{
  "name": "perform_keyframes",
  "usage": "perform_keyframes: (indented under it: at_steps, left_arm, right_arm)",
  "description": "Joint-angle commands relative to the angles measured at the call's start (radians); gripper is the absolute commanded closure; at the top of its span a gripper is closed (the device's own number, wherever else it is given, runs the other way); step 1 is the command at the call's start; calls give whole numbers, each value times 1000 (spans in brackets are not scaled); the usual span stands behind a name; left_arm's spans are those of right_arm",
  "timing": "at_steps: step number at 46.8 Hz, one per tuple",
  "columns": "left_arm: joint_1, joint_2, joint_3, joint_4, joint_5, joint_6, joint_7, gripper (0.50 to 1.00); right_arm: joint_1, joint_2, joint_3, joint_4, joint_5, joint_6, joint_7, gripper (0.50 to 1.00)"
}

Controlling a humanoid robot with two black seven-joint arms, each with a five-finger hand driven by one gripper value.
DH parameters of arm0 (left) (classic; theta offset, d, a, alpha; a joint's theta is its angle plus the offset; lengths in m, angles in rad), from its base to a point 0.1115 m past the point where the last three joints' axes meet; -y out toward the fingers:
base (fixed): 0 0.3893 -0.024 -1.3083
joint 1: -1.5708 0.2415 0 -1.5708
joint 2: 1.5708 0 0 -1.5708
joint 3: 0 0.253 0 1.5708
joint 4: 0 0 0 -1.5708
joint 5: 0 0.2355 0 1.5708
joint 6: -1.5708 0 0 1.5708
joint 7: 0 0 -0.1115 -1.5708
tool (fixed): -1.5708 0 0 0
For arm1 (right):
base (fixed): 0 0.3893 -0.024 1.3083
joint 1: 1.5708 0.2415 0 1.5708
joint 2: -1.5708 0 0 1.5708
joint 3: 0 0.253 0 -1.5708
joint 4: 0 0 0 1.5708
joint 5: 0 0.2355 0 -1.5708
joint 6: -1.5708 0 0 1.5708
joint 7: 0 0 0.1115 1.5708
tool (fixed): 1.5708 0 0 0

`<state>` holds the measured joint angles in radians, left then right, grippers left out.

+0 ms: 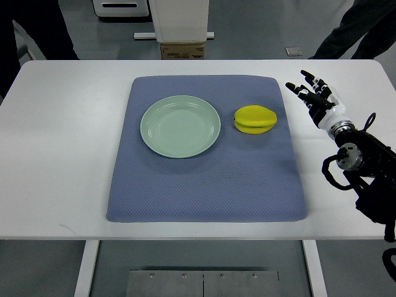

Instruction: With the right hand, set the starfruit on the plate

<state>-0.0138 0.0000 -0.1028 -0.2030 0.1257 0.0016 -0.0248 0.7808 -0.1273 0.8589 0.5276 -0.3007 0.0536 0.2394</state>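
A yellow starfruit (pixel 255 119) lies on the blue-grey mat (pixel 204 185), just right of a pale green plate (pixel 180 126) that holds nothing. My right hand (pixel 307 90) hovers over the white table to the right of the mat, a short way right of the starfruit and apart from it. Its black fingers (pixel 317 82) are spread and hold nothing. The right arm (pixel 362 167) comes in from the lower right edge. The left arm does not show.
The white table (pixel 55 161) carries the mat at its centre. Behind the far edge stand a white pillar base with a cardboard box (pixel 182 49). Dark-clothed people stand at the top left (pixel 37 31) and top right (pixel 359 28).
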Motion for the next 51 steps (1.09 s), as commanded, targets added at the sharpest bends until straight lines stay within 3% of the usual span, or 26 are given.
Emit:
perform_keyframes:
  at_steps: [1, 51]
  left_arm:
    - [0, 0, 0, -1, 2, 0, 0, 500]
    - [0, 0, 0, 0, 0, 0, -1, 500]
  right_arm:
    - [0, -2, 0, 2, 0, 0, 1, 500]
    - [43, -21, -41, 3, -2, 0, 1, 500]
